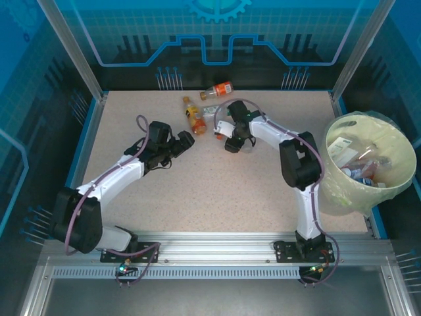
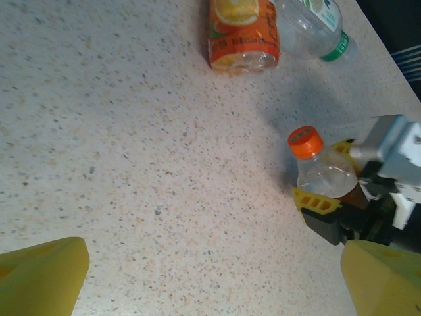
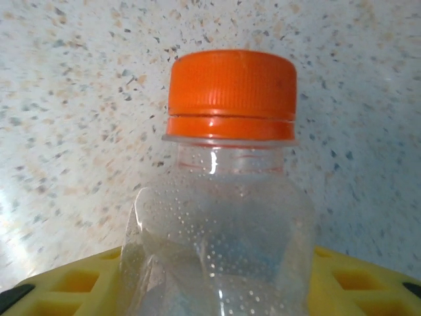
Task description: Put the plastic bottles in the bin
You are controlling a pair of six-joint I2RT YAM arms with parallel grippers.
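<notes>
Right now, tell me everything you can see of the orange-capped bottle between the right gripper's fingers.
The orange-capped bottle is small, of clear plastic, with a ribbed orange screw cap and fine droplets inside its wall, which looks slightly creased. It looks empty of liquid. It seems to lie on the speckled table, the yellow pads of the right gripper pressed against both sides.

A clear plastic bottle [image 3: 263, 224] is gleaming glossy, droplets [image 3: 197, 227] beading inside, its orange plastic cap [image 3: 230, 92] showing fine ridges. The table [image 3: 66, 79] beneath is looking matt and speckled like stone. The liner [image 1: 360, 118] of the bin [image 1: 345, 196] is looking filmy.
</notes>
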